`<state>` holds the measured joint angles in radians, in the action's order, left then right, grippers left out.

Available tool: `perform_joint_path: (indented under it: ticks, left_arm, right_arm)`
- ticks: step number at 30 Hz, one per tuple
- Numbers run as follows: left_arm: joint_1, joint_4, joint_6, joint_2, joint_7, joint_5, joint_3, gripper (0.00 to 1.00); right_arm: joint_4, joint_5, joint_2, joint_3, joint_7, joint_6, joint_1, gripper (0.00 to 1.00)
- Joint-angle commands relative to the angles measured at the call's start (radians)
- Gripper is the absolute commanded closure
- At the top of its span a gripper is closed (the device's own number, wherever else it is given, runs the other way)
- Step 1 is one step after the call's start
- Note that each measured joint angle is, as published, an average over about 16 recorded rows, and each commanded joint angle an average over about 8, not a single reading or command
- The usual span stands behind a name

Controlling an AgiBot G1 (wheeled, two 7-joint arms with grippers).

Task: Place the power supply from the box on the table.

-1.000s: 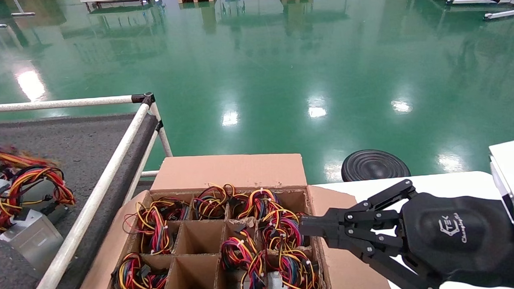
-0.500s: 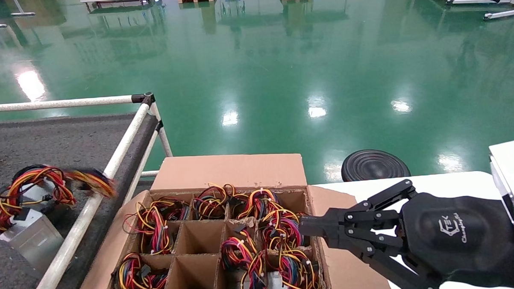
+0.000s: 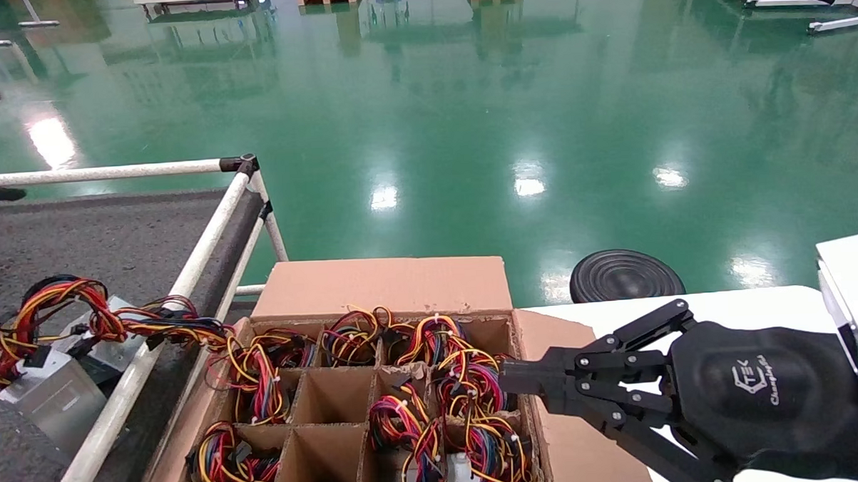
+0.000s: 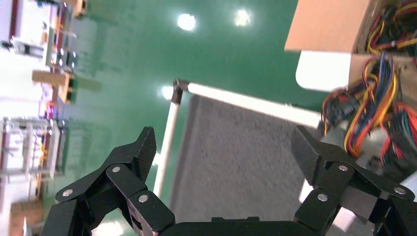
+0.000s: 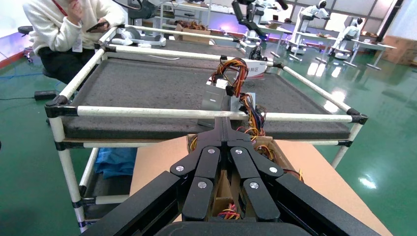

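The box stands low in the head view, and most of its grid cells hold wire bundles. On the table to its left lie two silver power supplies. The wires of the farther power supply drape over the white rail onto the box's corner. My left gripper hangs open and empty above the table's felt, with a power supply to one side. My right gripper is shut and empty over the box's right edge; the power supply shows beyond its tips.
A white tabletop lies right of the box, with a white block at its far right. A black ribbed disc sits on the green floor behind. A person in white sits beyond the table.
A wire bundle swung rightward across the table and now lies draped over the rail onto the box's corner. The dark shape at the left edge rose. The right arm has not moved.
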<state>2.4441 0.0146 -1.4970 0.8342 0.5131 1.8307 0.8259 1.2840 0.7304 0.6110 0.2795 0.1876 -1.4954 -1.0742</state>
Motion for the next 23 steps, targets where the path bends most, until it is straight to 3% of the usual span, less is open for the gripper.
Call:
perform_joint_path:
  ticks: [1, 4, 5, 11, 13, 23]
  left_arm:
    - [-0.006, 0.010, -0.002, 0.006, 0.007, -0.013, -0.010, 0.00]
    - [-0.031, 0.014, -0.005, 0.016, 0.016, -0.045, -0.037, 0.00]
    - [-0.041, 0.013, -0.006, 0.020, 0.019, -0.058, -0.047, 0.00]
    - [-0.101, -0.003, -0.013, 0.035, 0.030, -0.129, -0.107, 0.00]
    - [-0.117, -0.009, -0.015, 0.038, 0.033, -0.147, -0.123, 0.00]
    - [-0.151, -0.022, -0.019, 0.045, 0.038, -0.187, -0.159, 0.00]
  right_arm:
    - [0.000, 0.000, 0.000, 0.000, 0.000, 0.000, 0.000, 1.00]
    - [0.000, 0.000, 0.000, 0.000, 0.000, 0.000, 0.000, 0.98]
    - [0.000, 0.000, 0.000, 0.000, 0.000, 0.000, 0.000, 0.93]
    - [0.000, 0.000, 0.000, 0.000, 0.000, 0.000, 0.000, 0.18]
    - [0.000, 0.000, 0.000, 0.000, 0.000, 0.000, 0.000, 0.00]
    - [0.000, 0.000, 0.000, 0.000, 0.000, 0.000, 0.000, 0.00]
